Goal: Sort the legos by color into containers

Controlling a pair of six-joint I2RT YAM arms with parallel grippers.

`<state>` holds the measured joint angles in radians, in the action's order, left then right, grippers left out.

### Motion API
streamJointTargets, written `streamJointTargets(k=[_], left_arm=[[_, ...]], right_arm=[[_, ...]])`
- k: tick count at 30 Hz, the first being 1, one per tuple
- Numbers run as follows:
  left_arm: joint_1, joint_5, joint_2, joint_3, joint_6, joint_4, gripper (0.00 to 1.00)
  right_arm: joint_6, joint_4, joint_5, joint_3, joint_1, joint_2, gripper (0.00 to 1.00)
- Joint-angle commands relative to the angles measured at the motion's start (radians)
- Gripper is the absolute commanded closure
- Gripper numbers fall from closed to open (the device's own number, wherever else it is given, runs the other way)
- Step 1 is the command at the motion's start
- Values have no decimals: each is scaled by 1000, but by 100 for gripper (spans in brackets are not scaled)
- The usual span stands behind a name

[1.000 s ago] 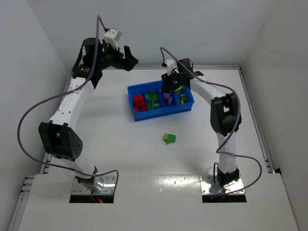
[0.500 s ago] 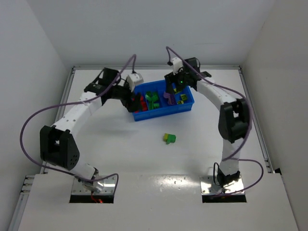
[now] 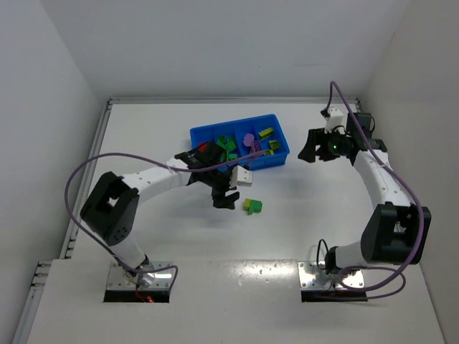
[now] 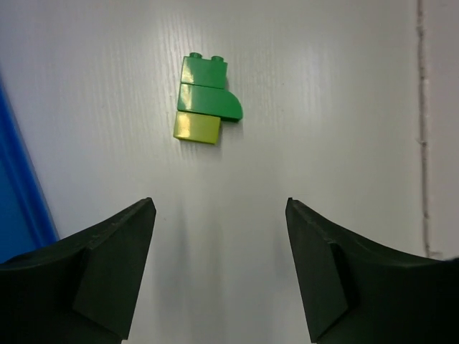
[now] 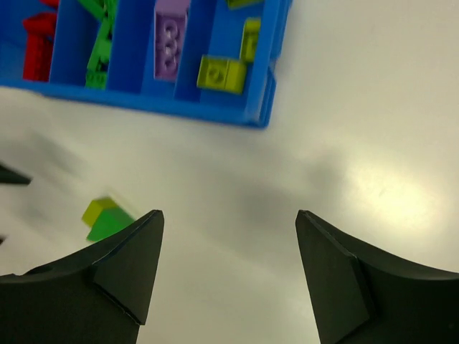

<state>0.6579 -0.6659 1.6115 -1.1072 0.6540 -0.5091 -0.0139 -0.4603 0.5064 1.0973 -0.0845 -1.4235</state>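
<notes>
Plain white walls [image 3: 215,43] are enclosing the glossy white bench [image 3: 143,129] on three sides, with soft light glaring off its surface.

White table [image 3: 287,229]: blue tray [image 3: 271,160] at back, green-yellow lego stack [image 3: 252,206] near it.

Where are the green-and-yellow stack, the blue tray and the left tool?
green-and-yellow stack [image 4: 206,107], left wrist view, green middle brick.
blue tray [image 5: 179,107], right wrist view, outer wall.
left tool [image 4: 219,215], left wrist view, midway between fingertips.

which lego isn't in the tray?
The green-and-yellow stack, lying on the table beside the open left gripper. The rest sit inside compartments of the blue tray.
</notes>
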Motion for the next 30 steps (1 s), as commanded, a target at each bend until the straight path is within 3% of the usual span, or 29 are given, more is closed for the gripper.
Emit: streamJointTargets(k=[1, 11, 26, 30], left_arm=[[3, -24, 88, -3, 82, 148, 22], [32, -43, 209, -46, 214, 188, 30], [71, -43, 306, -85, 253, 231, 31], [80, -43, 324, -103, 253, 231, 36]], right_arm=[[34, -50, 136, -16, -55, 35, 25], [54, -51, 193, -37, -109, 25, 25], [63, -51, 193, -19, -109, -3, 25], [63, -51, 193, -19, -109, -12, 25]])
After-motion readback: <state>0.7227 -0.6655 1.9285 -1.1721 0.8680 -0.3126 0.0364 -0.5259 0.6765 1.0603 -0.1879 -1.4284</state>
